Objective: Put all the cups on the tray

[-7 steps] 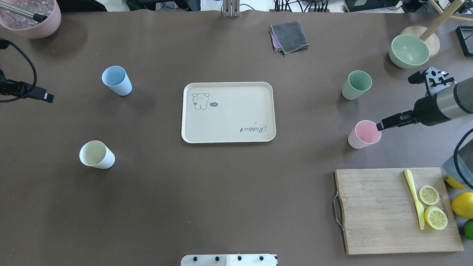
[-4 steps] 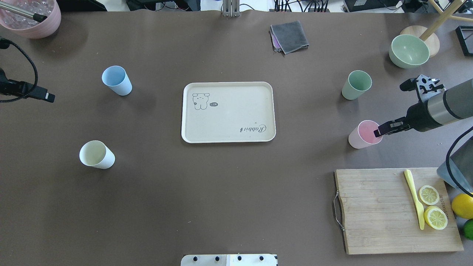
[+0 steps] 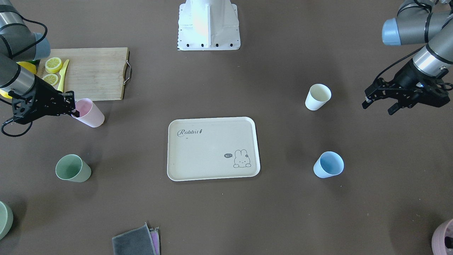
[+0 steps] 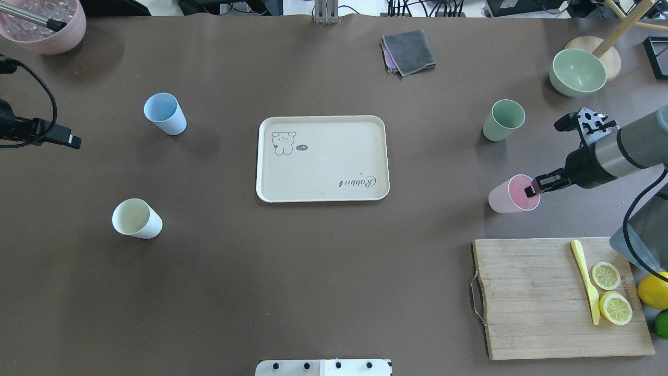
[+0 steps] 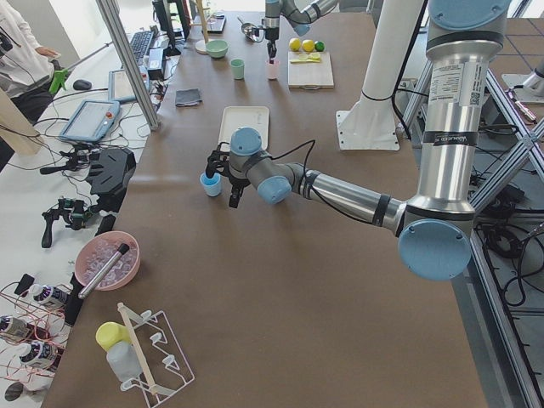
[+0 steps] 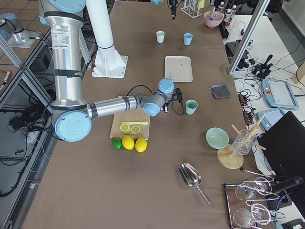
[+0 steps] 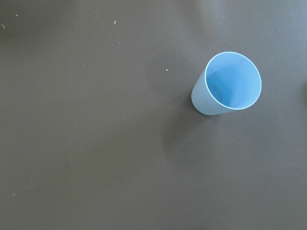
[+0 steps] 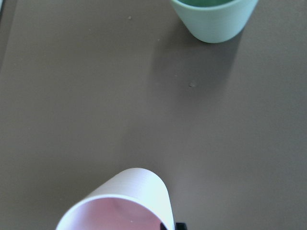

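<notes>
Your right gripper straddles the rim of the matte pastel-pink tumbler, jaws narrow, grip unclear. Pinch firmly and lift vertically before heading to the cream rectangular tray.

The right gripper's tips sit at the pink cup's rim, just beside the cutting board, well apart from the tray.

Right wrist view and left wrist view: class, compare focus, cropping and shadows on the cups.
Right wrist view: the pink cup is close, slightly soft and cut by the bottom edge; the green cup is cut by the top edge and throws a broad, soft shadow. Left wrist view: the blue cup is whole and crisp, with a faint shadow.
</notes>
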You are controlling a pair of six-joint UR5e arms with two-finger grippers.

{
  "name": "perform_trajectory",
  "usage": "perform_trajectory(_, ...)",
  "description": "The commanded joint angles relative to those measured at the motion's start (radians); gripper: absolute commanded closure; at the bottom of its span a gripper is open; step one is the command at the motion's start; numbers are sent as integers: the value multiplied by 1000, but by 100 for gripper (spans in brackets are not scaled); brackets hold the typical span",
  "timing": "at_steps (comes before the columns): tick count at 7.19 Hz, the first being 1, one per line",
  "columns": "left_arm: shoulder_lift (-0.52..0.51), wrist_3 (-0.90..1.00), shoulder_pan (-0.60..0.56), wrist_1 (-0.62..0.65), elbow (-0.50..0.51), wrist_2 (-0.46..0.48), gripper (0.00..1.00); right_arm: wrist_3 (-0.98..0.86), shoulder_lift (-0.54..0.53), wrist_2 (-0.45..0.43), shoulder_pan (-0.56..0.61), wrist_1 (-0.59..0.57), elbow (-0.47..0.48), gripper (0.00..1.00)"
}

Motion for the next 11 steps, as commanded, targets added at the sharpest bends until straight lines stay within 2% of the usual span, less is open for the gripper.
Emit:
perform_trajectory(1, 1, -129, 84, 1, -29, 19, 2, 50, 64, 15, 7, -7, 0, 100)
perform_trajectory(2, 8, -154, 124, 1, -38, 47, 2, 70, 96, 14, 18, -13, -3, 100)
perform_trajectory(3, 36, -160, 177, -2, -41, 102, 3, 75, 151, 3, 21, -67, -1, 100)
perform_trajectory(4, 41, -163, 217, -2, -44, 119, 6, 102, 217, -23, 18, -142, -1, 100)
perform_trajectory(5, 42, -164, 247, -2, -44, 115, 11, 144, 266, -58, 3, -189, 0, 100)
perform_trajectory(7, 42, -166, 291, -2, -38, 118, 17, 194, 308, -124, -58, -199, -11, 100)
perform_trajectory(8, 47, -166, 308, -2, -35, 118, 30, 220, 332, -156, -91, -226, -14, 100)
perform_trajectory(9, 47, -166, 316, -2, -37, 119, 75, 259, 361, -184, -117, -242, -12, 100)
perform_trajectory(10, 44, -166, 317, -2, -40, 119, 100, 329, 401, -216, -166, -245, -14, 100)
perform_trajectory(11, 30, -166, 316, -2, -44, 119, 100, 357, 438, -283, -199, -247, -33, 100)
